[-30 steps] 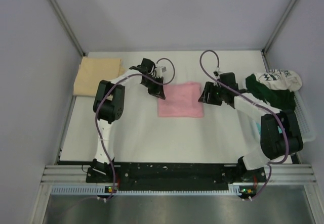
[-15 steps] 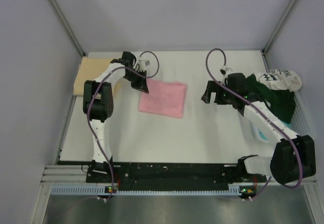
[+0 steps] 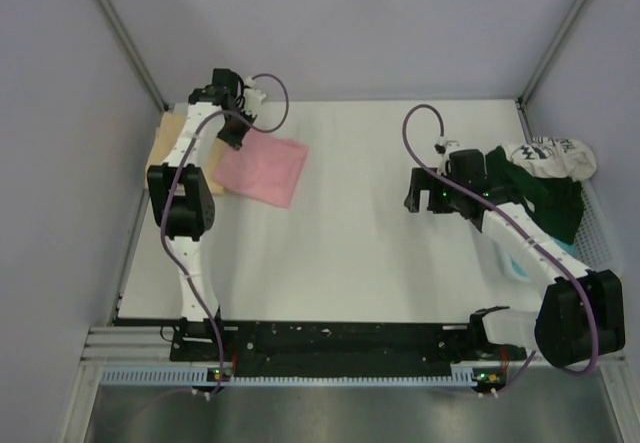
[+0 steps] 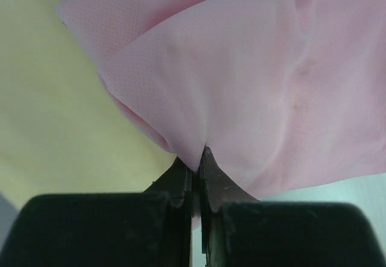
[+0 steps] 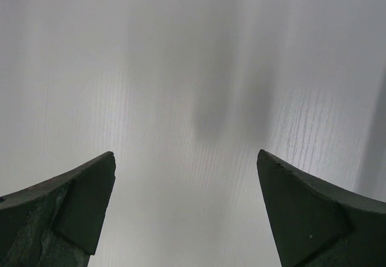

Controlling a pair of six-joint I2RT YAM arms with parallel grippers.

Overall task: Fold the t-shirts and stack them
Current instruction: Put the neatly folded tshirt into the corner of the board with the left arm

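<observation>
1. Top external view:
   - Clamping the left gripper (image 3: 236, 135) onto the 10 o'clock corner of the pink t-shirt (image 3: 265, 168), which is lying folded and tilted at 10 o'clock on the table (image 3: 350, 253).
   - Overlapping the tan t-shirt (image 3: 163, 145) with that pink edge. Hiding much of the tan cloth under the left arm and the pink fabric.
   - Hanging the right gripper (image 3: 418, 195) at 3 o'clock, well apart from the pink cloth. Fingers looking too dark here for telling their spread.
   - Lying heaped at the 3 o'clock edge: the dark green t-shirt (image 3: 545, 198) with the white t-shirt (image 3: 552, 155) on top. Peeking out beside the right arm, a sliver of the teal t-shirt (image 3: 517, 265).
   - Showing dark print on the white cloth, too small for reading.

2. Left wrist view:
   - Pinching a fold of the pink t-shirt (image 4: 253, 92) in the left gripper (image 4: 194, 161) at 6 o'clock, jaws nearly touching with only cloth between them.
   - Filling 12 to 4 o'clock with pink, draped over the tan t-shirt (image 4: 48, 110) at 9 o'clock.
   - Running off the frame on every side, so hiding the outlines of both shirts. Showing a strip of table (image 4: 362, 188) at 4 o'clock.

3. Right wrist view:
   - Holding the right gripper (image 5: 187, 185) spread wide, with fingertips (image 5: 81, 204) at 7 and 5 o'clock.
   - Showing pale table (image 5: 181, 68) between them, crossed by soft blurred shadows.
</observation>
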